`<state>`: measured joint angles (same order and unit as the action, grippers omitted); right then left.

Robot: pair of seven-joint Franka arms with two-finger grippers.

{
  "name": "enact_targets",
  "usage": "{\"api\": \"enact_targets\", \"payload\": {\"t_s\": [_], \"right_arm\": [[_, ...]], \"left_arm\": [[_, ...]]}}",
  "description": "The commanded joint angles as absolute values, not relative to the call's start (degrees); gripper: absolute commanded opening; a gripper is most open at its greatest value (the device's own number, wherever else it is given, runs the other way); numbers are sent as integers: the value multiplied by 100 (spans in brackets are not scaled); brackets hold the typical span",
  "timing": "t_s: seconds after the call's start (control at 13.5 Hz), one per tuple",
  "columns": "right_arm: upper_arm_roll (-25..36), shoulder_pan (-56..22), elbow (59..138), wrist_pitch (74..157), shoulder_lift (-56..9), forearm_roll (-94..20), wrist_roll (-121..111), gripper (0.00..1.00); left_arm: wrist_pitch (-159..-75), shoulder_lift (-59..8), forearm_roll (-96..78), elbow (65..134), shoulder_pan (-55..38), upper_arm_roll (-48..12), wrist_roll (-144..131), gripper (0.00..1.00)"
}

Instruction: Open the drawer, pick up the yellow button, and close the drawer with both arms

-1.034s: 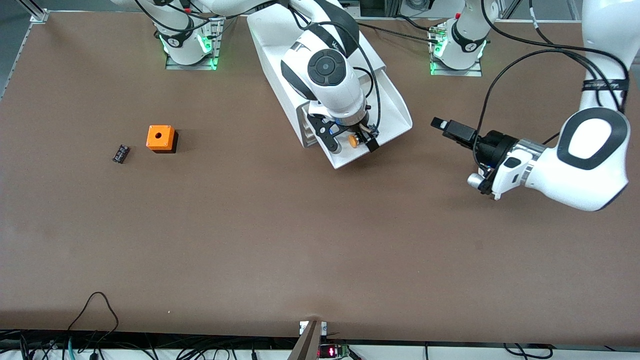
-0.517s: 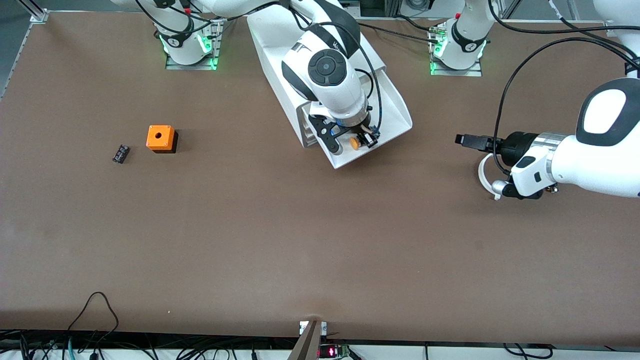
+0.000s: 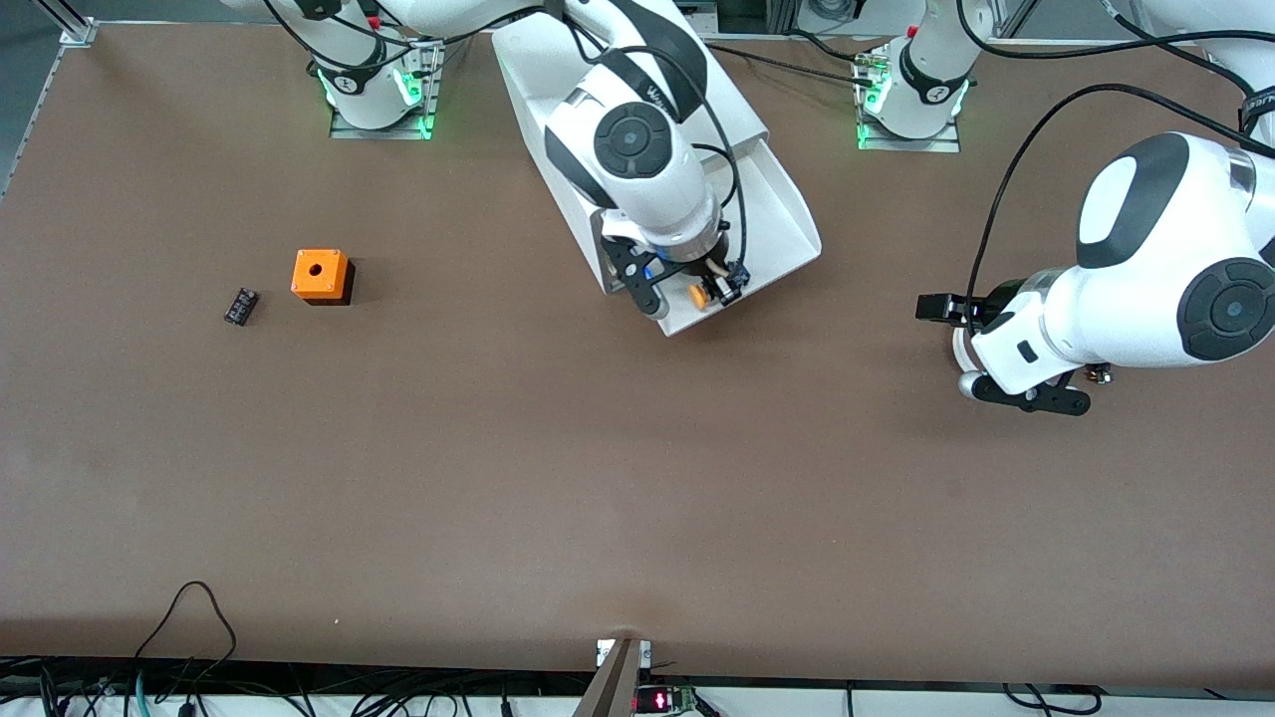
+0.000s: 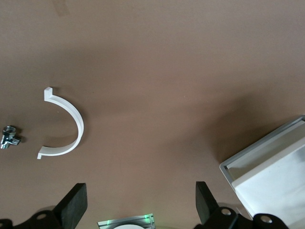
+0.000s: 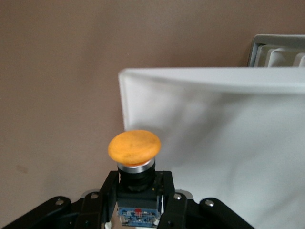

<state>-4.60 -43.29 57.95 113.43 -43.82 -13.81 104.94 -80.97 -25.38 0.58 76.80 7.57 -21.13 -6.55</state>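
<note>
The drawer (image 3: 782, 214) stands pulled out of the white cabinet (image 3: 538, 70); it also shows in the right wrist view (image 5: 214, 143). My right gripper (image 3: 709, 292) is shut on the button (image 3: 700, 296) and holds it just over the drawer's front edge. In the right wrist view the gripper (image 5: 138, 191) clamps the button's black and blue body, with the orange cap (image 5: 134, 148) sticking out. My left gripper (image 3: 936, 307) is open and empty, high over the table toward the left arm's end; its fingers (image 4: 71, 207) stand wide apart.
An orange cube with a hole (image 3: 320, 275) and a small black part (image 3: 240, 306) lie toward the right arm's end. A white C-shaped piece (image 4: 66, 124) and a small metal fitting (image 4: 9, 136) lie on the table under the left arm.
The right gripper has shifted a little toward the drawer's front edge with the button. The left arm has turned and drawn back from the drawer toward its own end of the table.
</note>
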Motion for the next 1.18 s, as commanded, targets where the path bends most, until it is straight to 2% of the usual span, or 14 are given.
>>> {"api": "enact_targets", "payload": {"t_s": [0.0, 0.37, 0.52, 0.81, 0.96, 1.11], "right_arm": [[-545, -3816, 5283, 11109, -4439, -1958, 10521, 0], [-510, -3262, 5186, 10820, -4184, -2013, 8881, 0], [-501, -2858, 5194, 10338, -3982, -1978, 7487, 0], [-466, -1884, 5221, 9170, -3946, -1925, 4525, 0], [-378, -1443, 5387, 8825, -3955, -1514, 2909, 0], [-360, -1100, 5720, 8876, -3955, -795, 1475, 0]], "left_arm": [[-8260, -2733, 185, 7523, 765, -2083, -684, 100], [-9533, -2663, 158, 8304, 685, -2407, -2975, 100], [-10403, -2646, 167, 8813, 668, -2679, -3653, 100], [-10915, -2550, 185, 9280, 668, -3163, -4736, 100], [-11406, -2365, 211, 9762, 659, -3356, -5070, 100], [-11732, -2207, 255, 10185, 659, -3524, -5325, 100]]}}
